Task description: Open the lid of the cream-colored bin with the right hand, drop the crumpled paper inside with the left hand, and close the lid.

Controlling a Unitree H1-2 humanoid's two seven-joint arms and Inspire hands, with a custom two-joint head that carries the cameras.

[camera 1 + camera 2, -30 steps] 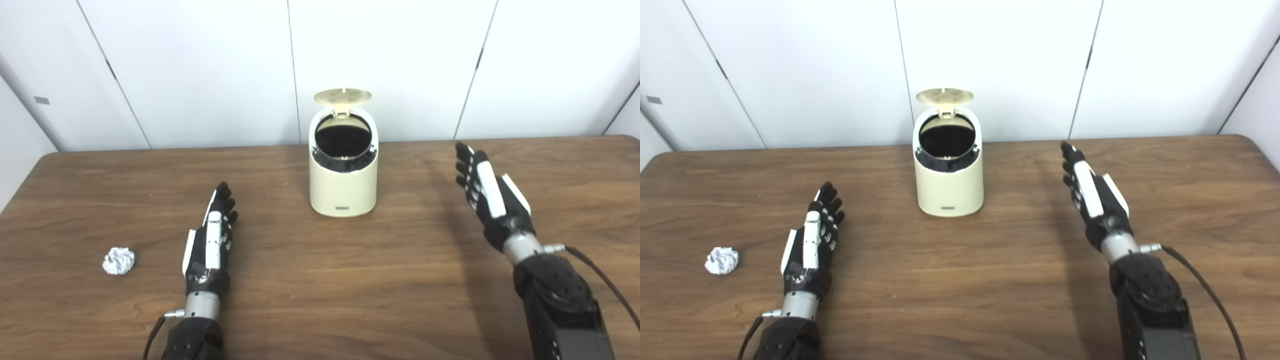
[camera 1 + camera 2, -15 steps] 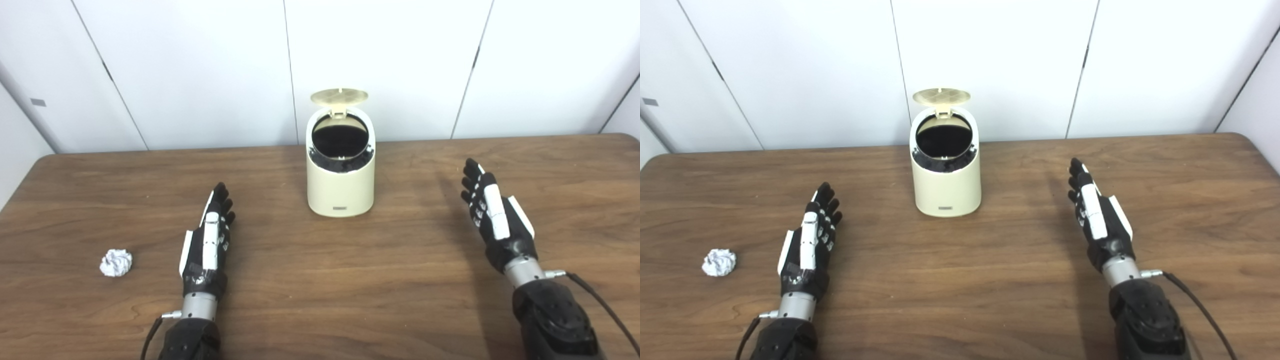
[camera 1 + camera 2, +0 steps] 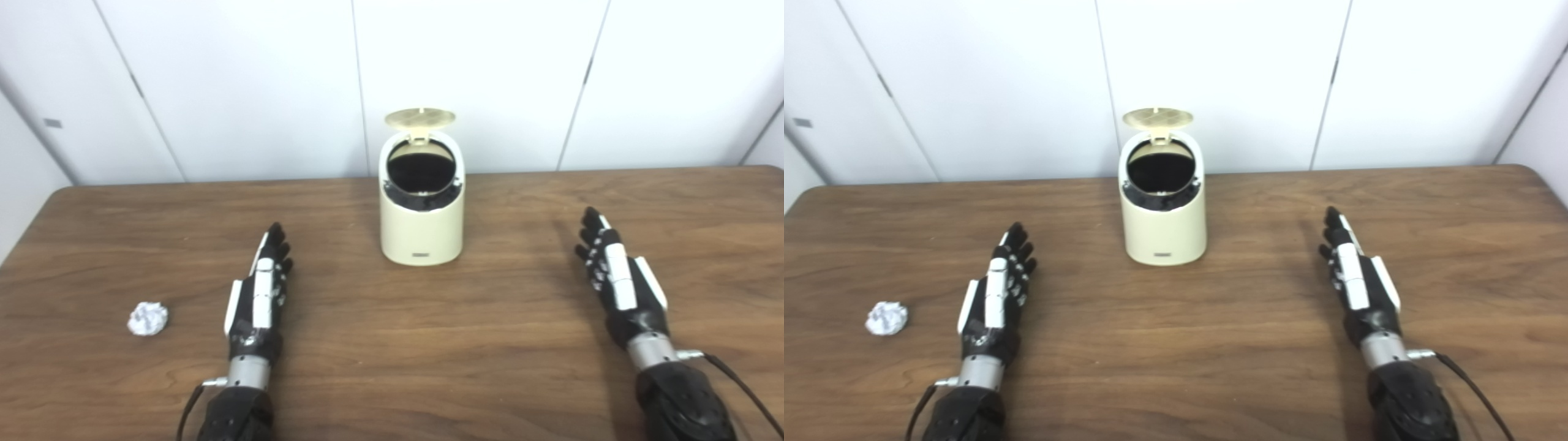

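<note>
I see the bin open, both hands empty, the paper alone at the left.

From left to right: the crumpled paper (image 3: 147, 318) lies on the wooden table (image 3: 429, 343), near side, apart from my left hand (image 3: 258, 294), which is released with fingers straight. The cream-colored bin (image 3: 421, 211) stands upright at the far middle, its lid (image 3: 420, 117) raised at the back. My right hand (image 3: 618, 283) is released too, well apart from the bin.
</note>
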